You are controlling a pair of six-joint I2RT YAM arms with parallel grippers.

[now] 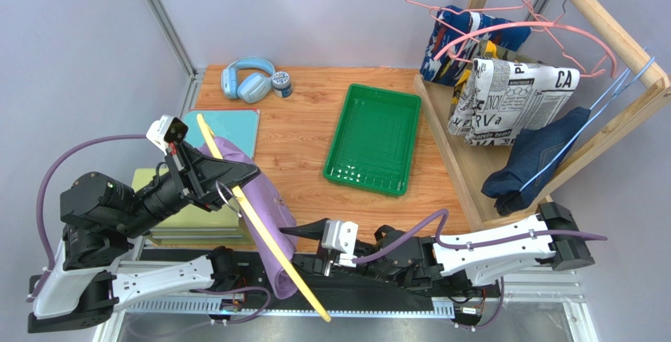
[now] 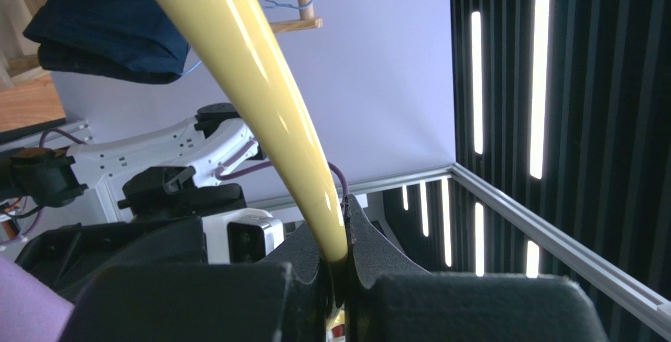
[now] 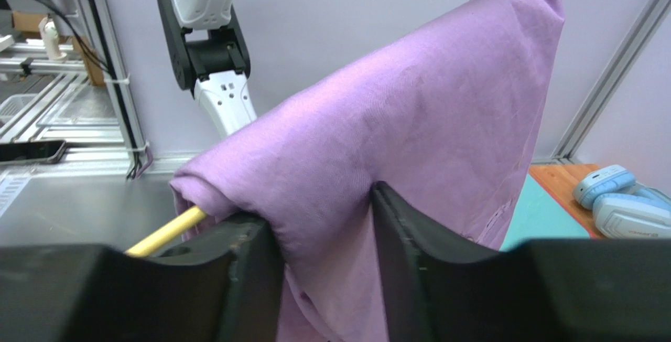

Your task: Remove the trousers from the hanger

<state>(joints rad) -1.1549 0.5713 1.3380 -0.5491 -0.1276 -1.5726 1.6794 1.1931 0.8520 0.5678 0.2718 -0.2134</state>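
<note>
Clamping the yellow hanger (image 1: 307, 288) at the table's (image 1: 315, 114) left side, the left gripper (image 1: 236, 175) has its jaws closed tight on the bar. Only the left wrist view shows that pinch close up, with the bar rising slantwise out of the fingers (image 2: 378, 263). The purple trousers (image 1: 272, 224) lie draped over this hanger. Their lower part trails past the table's near edge, down over the arm bases, and the hanger's lower tip juts out there too.

Just right of them is the right gripper (image 1: 298, 232). From above its tips are hard to read against the cloth. Its own wrist view shows both fingers (image 3: 244, 271) open around a fold of purple fabric, with a short length of yellow bar poking out underneath.

Behind, near the far edge, lie blue headphones (image 1: 248, 81) and a small jar (image 1: 282, 84), and bare wood stretches from there to the green tray (image 1: 410, 147). The tray's ribbed floor shows from wall to wall.

At the right, a wooden rack (image 1: 610, 23) carries the other pairs on wire hangers. The abstract-print trousers (image 1: 461, 35) are farthest back and the newsprint trousers (image 1: 512, 98) are in front of them. A sliver of camouflage trousers (image 1: 490, 48) shows between those two. The denim trousers (image 1: 543, 153) hang nearest the right arm.
</note>
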